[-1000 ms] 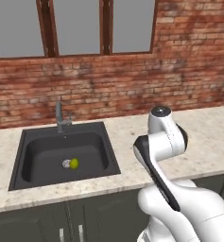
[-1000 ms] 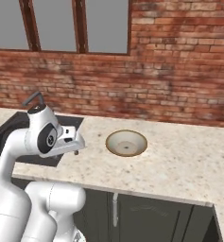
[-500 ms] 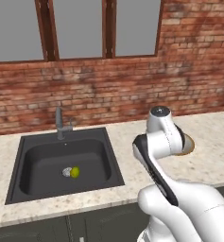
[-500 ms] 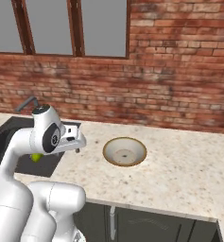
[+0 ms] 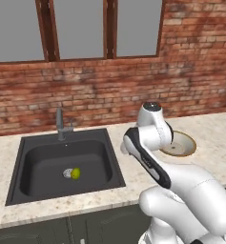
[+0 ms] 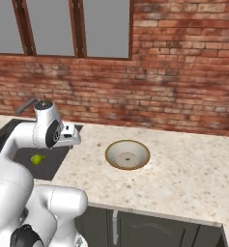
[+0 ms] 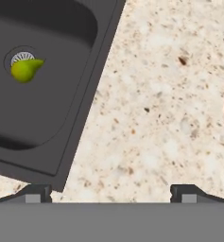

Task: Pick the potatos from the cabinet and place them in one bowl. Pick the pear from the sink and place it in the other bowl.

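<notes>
So the pear [image 7: 24, 69] sits by the drain [image 7: 20, 57] in the sink [image 5: 43, 159], gripper [image 7: 111, 193] w/ jaws wide apart, empty, over the counter [image 7: 151, 118] beside it.

kitchen | sink [image 5: 19, 164], faucet [image 5: 61, 125], stone counter [image 6: 183, 169], brick wall [image 5: 109, 95]
</notes>
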Tool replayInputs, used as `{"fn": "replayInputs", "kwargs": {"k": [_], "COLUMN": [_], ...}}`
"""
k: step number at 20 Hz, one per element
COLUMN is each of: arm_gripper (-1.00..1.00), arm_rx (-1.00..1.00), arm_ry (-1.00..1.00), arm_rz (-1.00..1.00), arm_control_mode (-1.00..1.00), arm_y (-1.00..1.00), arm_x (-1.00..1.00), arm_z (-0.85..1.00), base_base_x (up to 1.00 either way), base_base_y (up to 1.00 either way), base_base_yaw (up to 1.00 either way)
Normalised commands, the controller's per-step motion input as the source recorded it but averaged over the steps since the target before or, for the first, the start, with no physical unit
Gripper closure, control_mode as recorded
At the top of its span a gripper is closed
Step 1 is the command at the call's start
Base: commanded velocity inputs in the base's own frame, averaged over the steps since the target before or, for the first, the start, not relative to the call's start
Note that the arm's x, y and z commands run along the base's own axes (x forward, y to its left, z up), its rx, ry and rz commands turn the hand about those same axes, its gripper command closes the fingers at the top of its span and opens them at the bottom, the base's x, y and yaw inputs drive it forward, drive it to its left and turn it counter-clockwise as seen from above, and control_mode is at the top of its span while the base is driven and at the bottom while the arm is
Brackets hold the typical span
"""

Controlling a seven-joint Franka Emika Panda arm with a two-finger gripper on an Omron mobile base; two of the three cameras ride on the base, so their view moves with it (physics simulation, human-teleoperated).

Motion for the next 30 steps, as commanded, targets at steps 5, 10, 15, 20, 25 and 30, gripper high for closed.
{"fn": "replayInputs", "kwargs": {"k": [5,10,15,20,25,30], "arm_gripper": [-1.00,-1.00,-1.00,-1.00,-1.00,-1.00], "arm_rx": [0.06,0.12,0.15,0.18,0.10,0.01], "arm_ry": [0.00,0.04,0.07,0.03,0.00,0.00], "arm_rz": [0.00,0.03,0.05,0.03,0.01,0.00], "arm_control_mode": [-1.00,-1.00,-1.00,-1.00,-1.00,-1.00], "arm_y": [0.84,0.45,0.19,0.16,0.32,0.15], "arm_x": [0.10,0.00,0.00,-0.03,-0.18,-0.12], "arm_z": [-0.01,-0.07,-0.16,-0.16,-0.08,-0.02], "base_base_x": [0.00,0.00,0.00,0.00,0.00,0.00], "base_base_y": [0.00,0.00,0.00,0.00,0.00,0.00], "base_base_yaw": [0.00,0.00,0.00,0.00,0.00,0.00]}}
